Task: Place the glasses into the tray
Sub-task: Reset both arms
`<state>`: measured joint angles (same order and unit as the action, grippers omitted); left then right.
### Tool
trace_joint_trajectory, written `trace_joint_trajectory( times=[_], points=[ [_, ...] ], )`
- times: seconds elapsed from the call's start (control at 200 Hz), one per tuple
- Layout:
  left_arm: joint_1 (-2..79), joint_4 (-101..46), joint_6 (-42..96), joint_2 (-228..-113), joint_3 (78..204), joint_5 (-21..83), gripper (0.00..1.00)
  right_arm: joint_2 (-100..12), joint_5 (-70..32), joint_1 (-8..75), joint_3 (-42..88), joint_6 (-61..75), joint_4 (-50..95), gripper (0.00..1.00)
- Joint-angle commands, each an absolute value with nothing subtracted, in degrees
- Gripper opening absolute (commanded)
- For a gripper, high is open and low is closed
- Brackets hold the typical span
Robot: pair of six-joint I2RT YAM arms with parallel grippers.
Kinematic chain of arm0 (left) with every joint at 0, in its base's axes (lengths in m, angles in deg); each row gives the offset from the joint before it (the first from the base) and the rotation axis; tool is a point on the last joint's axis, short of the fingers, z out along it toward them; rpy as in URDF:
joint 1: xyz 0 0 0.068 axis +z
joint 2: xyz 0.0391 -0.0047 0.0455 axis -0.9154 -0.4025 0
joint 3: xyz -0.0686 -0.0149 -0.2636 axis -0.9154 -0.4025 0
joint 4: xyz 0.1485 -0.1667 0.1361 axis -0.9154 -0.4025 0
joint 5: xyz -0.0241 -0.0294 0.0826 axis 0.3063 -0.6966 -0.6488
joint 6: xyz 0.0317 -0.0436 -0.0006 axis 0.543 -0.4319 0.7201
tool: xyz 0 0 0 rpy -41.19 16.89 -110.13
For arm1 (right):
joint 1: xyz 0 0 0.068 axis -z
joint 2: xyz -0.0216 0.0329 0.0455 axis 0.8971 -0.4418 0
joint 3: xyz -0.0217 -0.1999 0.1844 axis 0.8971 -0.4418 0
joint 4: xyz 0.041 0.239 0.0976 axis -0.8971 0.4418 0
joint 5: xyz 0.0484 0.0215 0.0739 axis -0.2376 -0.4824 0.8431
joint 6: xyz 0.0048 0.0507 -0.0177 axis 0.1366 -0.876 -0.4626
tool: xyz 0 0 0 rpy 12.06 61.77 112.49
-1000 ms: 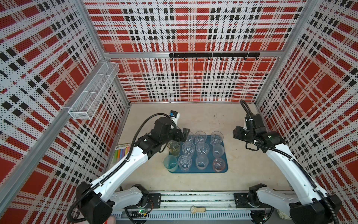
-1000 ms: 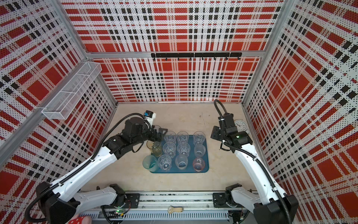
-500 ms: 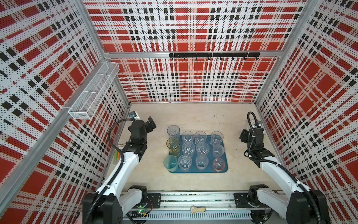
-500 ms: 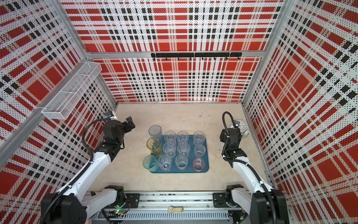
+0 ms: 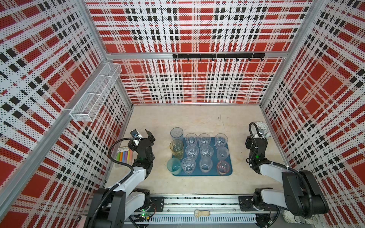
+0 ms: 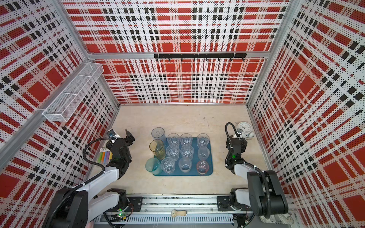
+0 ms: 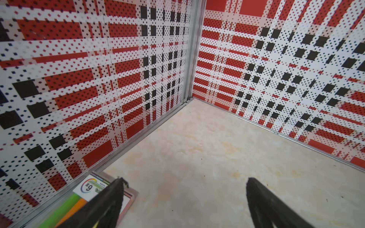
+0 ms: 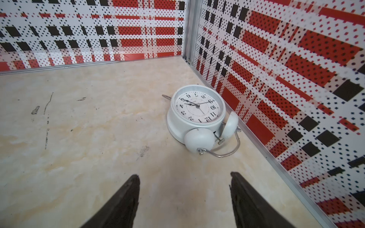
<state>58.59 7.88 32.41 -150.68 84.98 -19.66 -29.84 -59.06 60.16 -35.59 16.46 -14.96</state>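
1. In both top views the tray (image 5: 214,174) is lying on the table (image 5: 177,118), between the 2 arms and closer to the near edge than to the far wall.
2. 12 glasses (image 5: 206,151) are standing upright on and around it, packed close in 4 columns of 3. 9 of them are sitting plainly inside the rim: clear faceted ones, frosted ones, and 1 pink glass (image 5: 223,167) at the near right corner.
3. The left column is running along the tray's left edge, with a grey-blue glass (image 5: 176,134) far, an amber glass (image 5: 176,149) in the middle and a teal glass (image 5: 173,166) near. From this angle I cannot tell whether these 3 are standing inside the rim or partly off it.
4. The left arm (image 5: 142,156) is hanging left of the tray, well apart from the glasses, beside a pack of coloured sticks (image 5: 124,156) at the left wall. The right arm (image 5: 256,148) is hanging well right of the tray, pointing toward a white alarm clock (image 5: 261,127) by the right wall.
5. In the left wrist view the left gripper (image 7: 185,179) is spreading its jaws wide with nothing between them, facing the table's far left corner. 1 finger is overlapping the pack of sticks.
6. In the right wrist view the right gripper (image 8: 184,174) is holding its jaws apart over bare table, gripping nothing. The alarm clock is lying face up just beside the right wall, ahead of the fingertips and apart from them.
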Motion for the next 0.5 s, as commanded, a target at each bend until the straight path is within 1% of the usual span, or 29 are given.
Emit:
trace_joint_trajectory(
  times=[0.0, 0.105, 0.215, 0.271, 0.411, 0.471, 0.491],
  points=[
    [59.43, 18.67, 34.41, -152.86, 83.19, -18.45, 0.98, -31.1, -56.2, 60.43, -35.73, 16.45, -24.23, 0.75],
    [60.66, 24.65, 35.27, -155.75, 81.49, -16.9, 0.98, -33.73, -54.82, 60.42, -37.53, 14.93, -30.28, 0.74],
    [62.02, 30.81, 36.4, -158.93, 79.95, -13.93, 0.98, -35.58, -51.87, 60.35, -37.62, 16.9, -34.0, 0.75],
    [62.21, 32.64, 37.11, -160.32, 79.59, -14.25, 0.98, -37.52, -49.79, 60.39, -37.62, 18.15, -36.13, 0.74],
    [63.08, 42.9, 38.58, -163.86, 76.74, -13.12, 0.98, -43.85, -47.77, 60.34, -41.75, 19.49, -50.93, 0.74],
    [63.5, 43.71, 38.57, -164.47, 76.73, -12.04, 0.98, -46.84, -48.07, 60.37, -43.06, 19.76, -57.14, 0.76],
    [63.54, 43.74, 38.43, -164.54, 76.64, -11.98, 0.98, -46.96, -47.99, 60.39, -43.04, 19.75, -56.97, 0.76]
  ],
)
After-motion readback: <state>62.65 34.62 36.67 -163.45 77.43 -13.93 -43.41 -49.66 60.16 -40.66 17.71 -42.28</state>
